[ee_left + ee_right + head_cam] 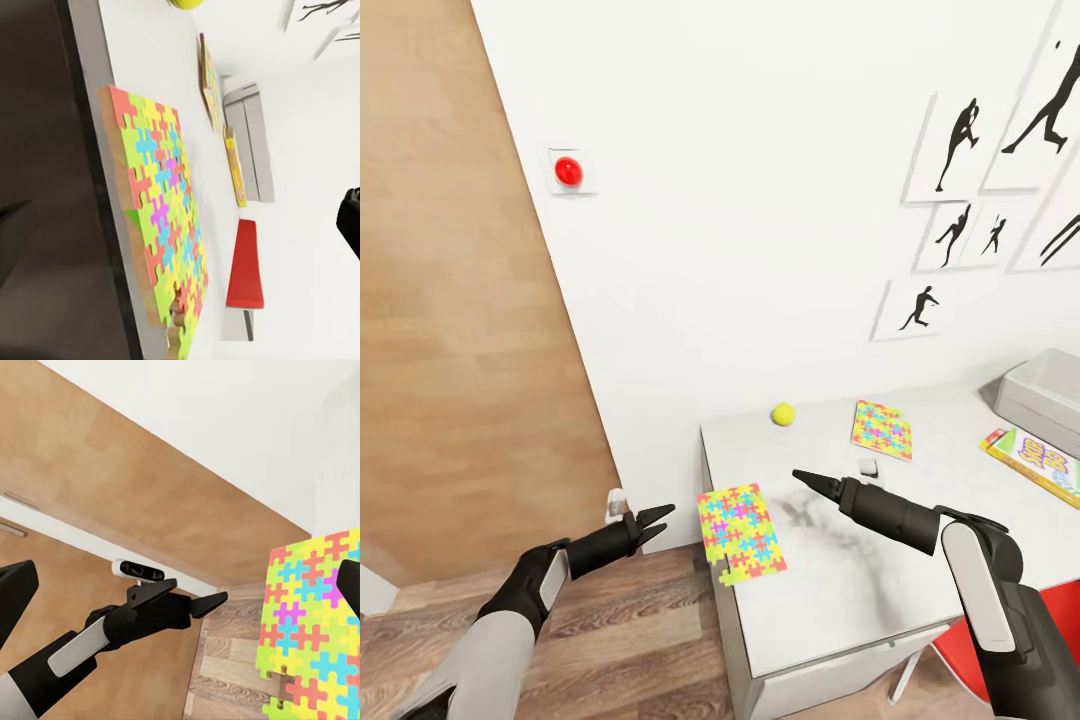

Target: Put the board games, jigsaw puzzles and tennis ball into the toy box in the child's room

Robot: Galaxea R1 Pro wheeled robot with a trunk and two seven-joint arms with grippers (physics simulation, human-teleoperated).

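Observation:
One jigsaw puzzle (740, 528) lies at the white table's (860, 580) left edge, with a corner hanging over that edge; it also shows close up (161, 217) (311, 622). The second jigsaw puzzle (881, 430) and the tennis ball (783, 413) lie further back. At the far right stands the grey toy box (1048, 398), with the Skip-Bo board game (1035, 462) in front of it. My left gripper (658, 520) hangs open just off the table's left side, pointing at the near puzzle. My right gripper (805, 476) hovers open and empty above the table, right of that puzzle.
A wooden door panel (450, 300) and plank floor (620, 640) lie to the left. A red chair (1060, 610) stands at the table's front right. A small pale camera sits on my right arm. Black silhouette pictures (960, 150) hang on the wall.

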